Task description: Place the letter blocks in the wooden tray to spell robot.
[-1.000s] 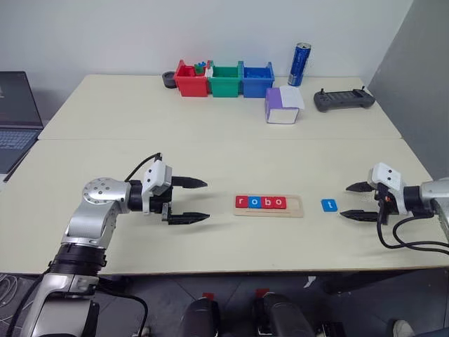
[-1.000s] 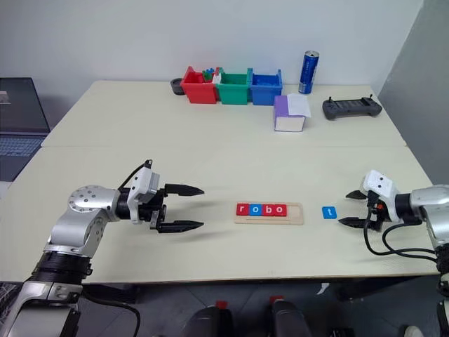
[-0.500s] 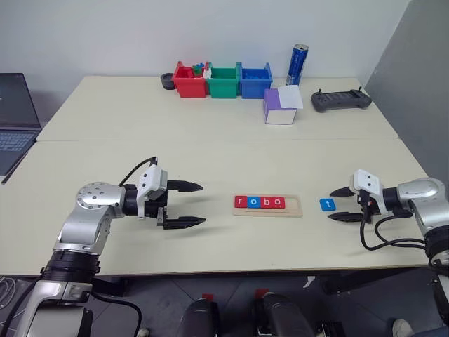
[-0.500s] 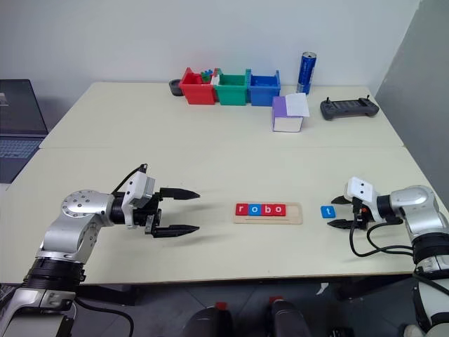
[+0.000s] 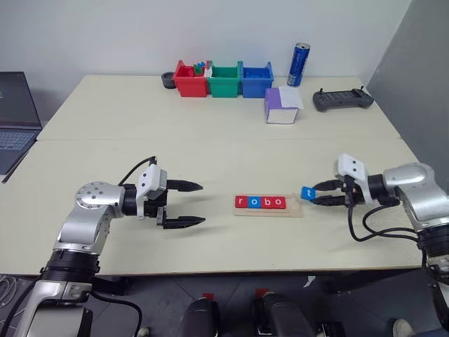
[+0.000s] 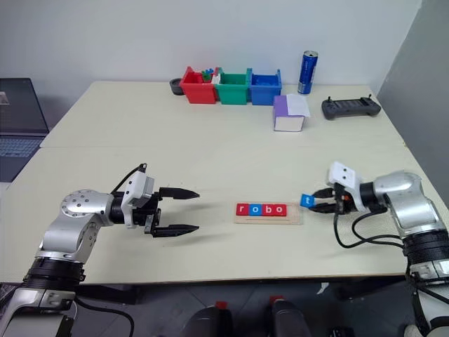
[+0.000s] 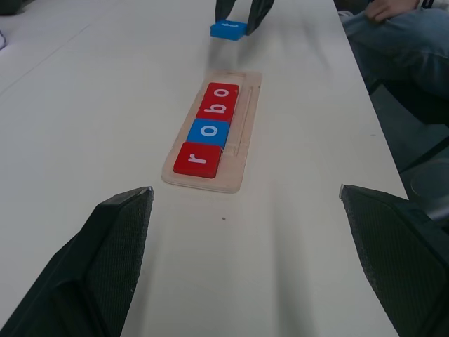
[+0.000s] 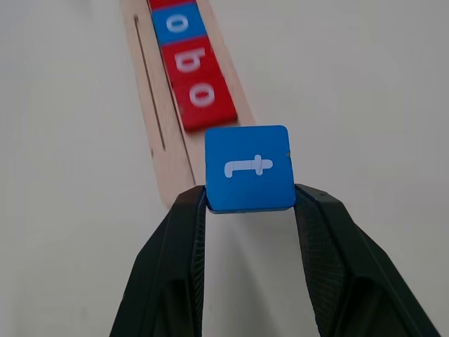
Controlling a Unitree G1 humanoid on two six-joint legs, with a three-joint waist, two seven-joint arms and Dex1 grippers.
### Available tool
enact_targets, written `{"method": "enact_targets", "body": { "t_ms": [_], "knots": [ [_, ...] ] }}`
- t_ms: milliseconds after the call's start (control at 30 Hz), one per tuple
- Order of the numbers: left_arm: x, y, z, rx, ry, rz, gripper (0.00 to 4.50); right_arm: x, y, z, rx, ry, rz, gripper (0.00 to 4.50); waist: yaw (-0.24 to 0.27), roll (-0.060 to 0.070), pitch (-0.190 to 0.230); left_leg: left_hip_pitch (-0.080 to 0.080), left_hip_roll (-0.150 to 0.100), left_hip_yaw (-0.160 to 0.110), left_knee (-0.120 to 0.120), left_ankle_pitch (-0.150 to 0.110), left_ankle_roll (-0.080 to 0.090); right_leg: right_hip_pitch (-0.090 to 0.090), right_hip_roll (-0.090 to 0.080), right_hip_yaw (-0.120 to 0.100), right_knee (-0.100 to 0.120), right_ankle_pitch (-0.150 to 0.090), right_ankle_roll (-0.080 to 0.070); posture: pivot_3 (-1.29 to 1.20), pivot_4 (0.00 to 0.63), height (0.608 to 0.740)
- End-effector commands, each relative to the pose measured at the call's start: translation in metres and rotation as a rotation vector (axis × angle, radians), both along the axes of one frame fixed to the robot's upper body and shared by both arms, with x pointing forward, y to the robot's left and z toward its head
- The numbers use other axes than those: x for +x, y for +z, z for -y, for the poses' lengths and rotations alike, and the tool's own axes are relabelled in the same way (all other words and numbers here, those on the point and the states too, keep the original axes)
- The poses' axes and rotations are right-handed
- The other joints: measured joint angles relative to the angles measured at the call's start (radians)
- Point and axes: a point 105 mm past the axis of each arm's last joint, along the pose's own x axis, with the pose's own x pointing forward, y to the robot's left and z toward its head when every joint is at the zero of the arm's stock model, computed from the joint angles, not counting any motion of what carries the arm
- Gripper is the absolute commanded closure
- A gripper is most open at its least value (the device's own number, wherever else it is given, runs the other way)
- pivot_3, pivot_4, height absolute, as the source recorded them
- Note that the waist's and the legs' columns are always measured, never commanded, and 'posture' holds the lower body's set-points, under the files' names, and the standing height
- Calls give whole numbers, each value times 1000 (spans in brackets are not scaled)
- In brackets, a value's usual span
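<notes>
Blue t tile, stiff, light and slick, sits pinched by its side edges in the right tool; left tool gapes empty.

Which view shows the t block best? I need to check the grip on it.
The right wrist view: the t block sits close up, pinched between the right gripper fingers. Both eye views show it small, beside the wooden tray; the left wrist view shows it far off.

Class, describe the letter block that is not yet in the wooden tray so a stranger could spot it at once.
Find the wooden tray near the table's front edge, holding four tiles spelling "robo". Just past its empty end, the right gripper pinches a blue tile marked "t". It alone is held off the table.
</notes>
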Motion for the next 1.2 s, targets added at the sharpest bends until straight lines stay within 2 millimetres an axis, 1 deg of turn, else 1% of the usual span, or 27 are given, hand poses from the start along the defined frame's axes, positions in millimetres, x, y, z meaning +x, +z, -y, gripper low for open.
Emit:
{"method": "enact_targets", "body": {
  "t_ms": [33,133,233,467,600,933,1200],
  "knots": [
    [3,10,2,-5,-4,47,0,-1,8,-20,8,37,15,3041,2,0,0,0,0,0,0,0,0,0,0,0,0,0,0,0,150,740],
    [3,10,1,-4,-3,50,0,1,-3,-21,-47,47,9,3041,3,0,0,0,-1,0,0,0,0,0,-1,0,0,0,0,0,150,740],
    [3,12,1,-4,-2,54,0,3,-9,-17,-78,45,1,3041,4,0,0,-1,-1,0,0,0,0,0,-1,0,-1,0,0,0,150,740],
    [0,8,-1,-3,9,53,0,7,-12,-11,-98,51,-6,3041,3,0,0,-1,-1,0,0,0,0,0,-1,0,-1,0,0,0,150,740],
    [0,8,-2,-3,20,53,0,9,-17,-8,-129,68,-13,3041,2,0,0,-1,-1,0,0,0,0,0,-1,0,0,0,0,0,150,740],
    [-3,9,-4,-4,33,55,0,14,-25,-14,-154,99,-14,3041,1,0,0,-1,-1,0,0,0,0,0,-1,0,0,0,0,0,150,740],
    [-7,9,-5,-6,46,53,0,14,-26,-17,-160,125,-17,3041,1,0,0,0,-1,0,0,0,0,0,-1,0,0,0,0,0,150,740]
  ]
}}
